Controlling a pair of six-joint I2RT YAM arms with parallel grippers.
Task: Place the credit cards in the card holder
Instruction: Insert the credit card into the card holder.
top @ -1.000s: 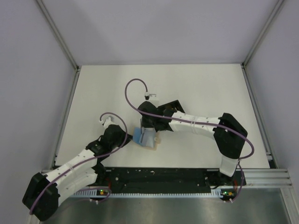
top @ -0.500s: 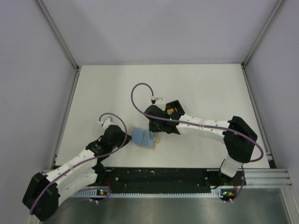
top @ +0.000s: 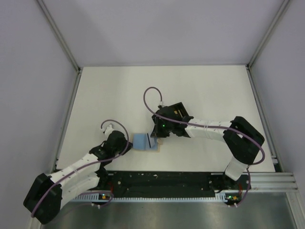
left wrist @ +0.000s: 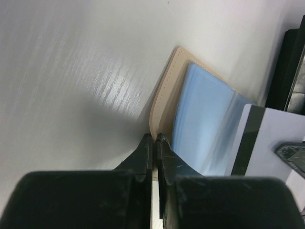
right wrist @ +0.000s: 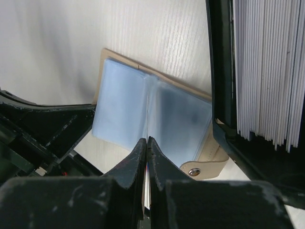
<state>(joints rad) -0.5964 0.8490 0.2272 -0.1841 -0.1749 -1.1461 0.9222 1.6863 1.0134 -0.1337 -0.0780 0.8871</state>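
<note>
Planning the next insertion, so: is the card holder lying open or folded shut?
Open. The card holder lies spread flat, pale blue plastic sleeves fanned to both sides, snap tab unfastened.

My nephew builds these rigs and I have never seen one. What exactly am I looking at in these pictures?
These are two white robot arms, the left arm and the right arm, bolted at the near edge of a white table. The wide picture looks down from above. The other two come from a small camera on each wrist, so the dark fingers at the bottom are that arm's own tool.

On the table lies an open tan card holder with bluish clear pockets. Beside it is a black tray holding a stack of pale cards.

The left tool is shut on the holder's tan edge, apparently to steady it. The right tool is shut on a white card with a black stripe, at the pockets.
</note>
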